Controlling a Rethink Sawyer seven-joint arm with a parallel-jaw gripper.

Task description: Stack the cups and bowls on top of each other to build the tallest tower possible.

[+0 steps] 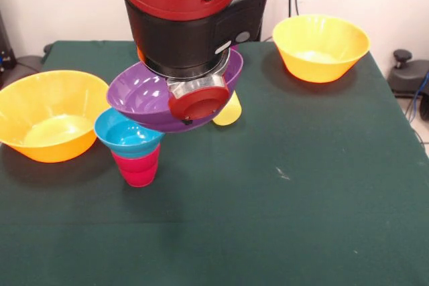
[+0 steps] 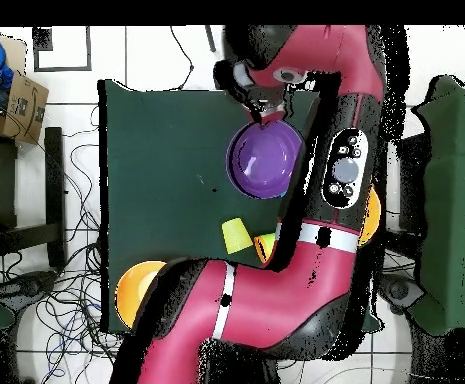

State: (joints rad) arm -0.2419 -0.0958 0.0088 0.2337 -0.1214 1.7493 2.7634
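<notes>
A wide purple bowl [image 1: 144, 98] hangs tilted under my arm, off the table. My gripper [image 1: 196, 93] is at its near rim and appears shut on it; the fingers are hidden behind the wrist. From overhead, the gripper [image 2: 264, 108] sits at the edge of the purple bowl [image 2: 266, 160]. A tower of a cyan bowl [image 1: 127, 133] on an upright red cup [image 1: 138, 167] stands just left of and below the purple bowl. A yellow cup [image 1: 228, 112] stands behind the bowl and also shows in the overhead view [image 2: 236, 235]. A lime green cup [image 2: 266, 247] is beside it.
Two large orange bowls stand upright on the green table [image 1: 301, 199]: one at the left edge [image 1: 50, 122], one at the far right [image 1: 320, 46]. From overhead, one orange bowl [image 2: 139, 290] is partly under the arm. Boxes and cables lie around the table.
</notes>
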